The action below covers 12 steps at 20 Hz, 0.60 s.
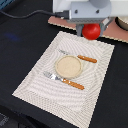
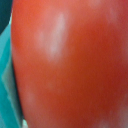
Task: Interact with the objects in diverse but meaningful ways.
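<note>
A red tomato (image 1: 91, 31) hangs between the fingers of my gripper (image 1: 92, 29), which is shut on it. It is held above the far edge of the striped placemat (image 1: 40, 75), in front of a wooden board (image 1: 112, 31). In the wrist view the tomato (image 2: 70, 65) fills almost the whole picture, very close and blurred, with a teal strip (image 2: 5, 95) beside it. One of my fingers shows at the left edge of that view.
A round tan plate (image 1: 68, 66) lies in the middle of the placemat. A fork with an orange handle (image 1: 64, 80) lies on its near side and an orange-handled knife (image 1: 80, 57) on its far side. A pale object (image 1: 123, 22) sits on the board at the exterior view's right.
</note>
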Available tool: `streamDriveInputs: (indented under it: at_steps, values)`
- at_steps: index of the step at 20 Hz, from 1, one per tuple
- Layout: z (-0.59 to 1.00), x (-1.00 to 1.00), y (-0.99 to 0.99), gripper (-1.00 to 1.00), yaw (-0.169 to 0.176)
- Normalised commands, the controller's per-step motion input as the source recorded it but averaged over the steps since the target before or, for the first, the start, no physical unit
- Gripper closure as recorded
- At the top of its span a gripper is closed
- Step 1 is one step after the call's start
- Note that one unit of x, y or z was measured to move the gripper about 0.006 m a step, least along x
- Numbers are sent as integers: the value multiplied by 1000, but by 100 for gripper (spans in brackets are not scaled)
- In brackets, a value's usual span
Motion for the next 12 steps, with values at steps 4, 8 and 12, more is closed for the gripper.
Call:
streamDriveInputs:
  at_steps: [4, 8, 12]
  values:
    - [62, -319, 326, 100, 227]
    - [0, -426, 373, 100, 192]
    - [0, -502, 355, 100, 158]
